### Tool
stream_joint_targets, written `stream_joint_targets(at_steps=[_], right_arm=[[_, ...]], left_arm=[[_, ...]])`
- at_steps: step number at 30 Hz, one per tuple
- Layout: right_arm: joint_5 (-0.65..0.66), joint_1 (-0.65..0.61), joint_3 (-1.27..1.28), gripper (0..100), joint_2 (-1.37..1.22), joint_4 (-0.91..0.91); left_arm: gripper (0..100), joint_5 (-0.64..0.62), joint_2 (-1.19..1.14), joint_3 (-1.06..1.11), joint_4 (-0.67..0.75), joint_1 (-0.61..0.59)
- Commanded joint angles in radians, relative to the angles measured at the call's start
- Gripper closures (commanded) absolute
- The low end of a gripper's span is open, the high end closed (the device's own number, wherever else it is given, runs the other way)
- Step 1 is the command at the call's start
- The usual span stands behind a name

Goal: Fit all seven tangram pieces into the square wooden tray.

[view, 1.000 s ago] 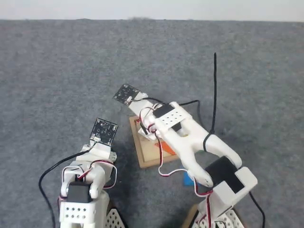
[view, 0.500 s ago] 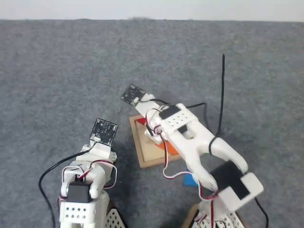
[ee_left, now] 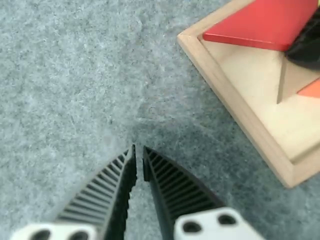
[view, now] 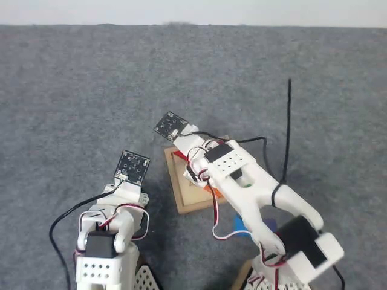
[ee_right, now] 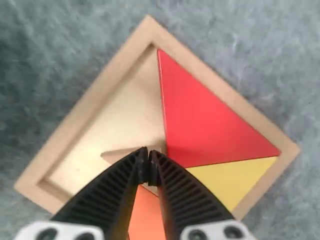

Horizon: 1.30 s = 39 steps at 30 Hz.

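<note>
**Desk:** What could go wrong here, front to back?

**Photographer:** Nearest, a blue piece lies loose on the grey counter, close by the right arm's lower link. A careless swing could knock it farther from reach. To its left, the left end effector hangs over bare counter just beside the square wooden tray, its jaws all but pressed together on nothing. Farther out, the right end effector sits over the tray's middle. Its jaws are pressed together, the tips where the red triangle, an orange piece and a plain wood-coloured piece meet. Whether the tips touch, I cannot tell. A push there might ride one piece over a neighbour's edge, or skid the unanchored tray across the counter.

**Desk:** And materials?

**Photographer:** The counter is a grey, felt-like nap, probably grippy under the tray. The jaws are black ribbed plastic, tapering to points. The tray is pale wood with a raised rim and a smooth floor. The pieces are flat, sharp-edged and matte. The orange piece lies nearer, the red triangle toward the far side, and a yellow piece lies edge to edge with the red. They look thin and sit low, so pressed-together jaws would likely nudge them rather than lift them.
</note>
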<state>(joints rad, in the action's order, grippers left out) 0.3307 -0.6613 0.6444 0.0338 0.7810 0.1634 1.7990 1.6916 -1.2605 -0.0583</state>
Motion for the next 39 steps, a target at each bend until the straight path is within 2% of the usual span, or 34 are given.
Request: stream_joint_targets(at_steps=[1,10,20,25,32,39], right_arm=[[-0.008,-0.002,-0.006,99.1,-0.002,-0.024],[-0.012,-0.001,-0.005,99.1,-0.005,-0.022],[-0.014,0.084,0.038,99.1,0.001,-0.027],[-0.015,0.067,0.035,99.1,0.013,-0.028],[-0.069,0.065,0.054,99.1,0.222,0.024],[-0.068,0.068,0.213,99.1,0.349,0.044]], left_arm=[[98,0.008,0.017,-0.01,-0.003,-0.006],[98,0.008,0.017,-0.01,-0.003,-0.006],[98,0.008,0.017,-0.01,-0.003,-0.006],[98,0.008,0.017,-0.01,-0.003,-0.006],[98,0.008,0.017,-0.01,-0.003,-0.006],[98,0.008,0.017,-0.01,-0.003,-0.005]])
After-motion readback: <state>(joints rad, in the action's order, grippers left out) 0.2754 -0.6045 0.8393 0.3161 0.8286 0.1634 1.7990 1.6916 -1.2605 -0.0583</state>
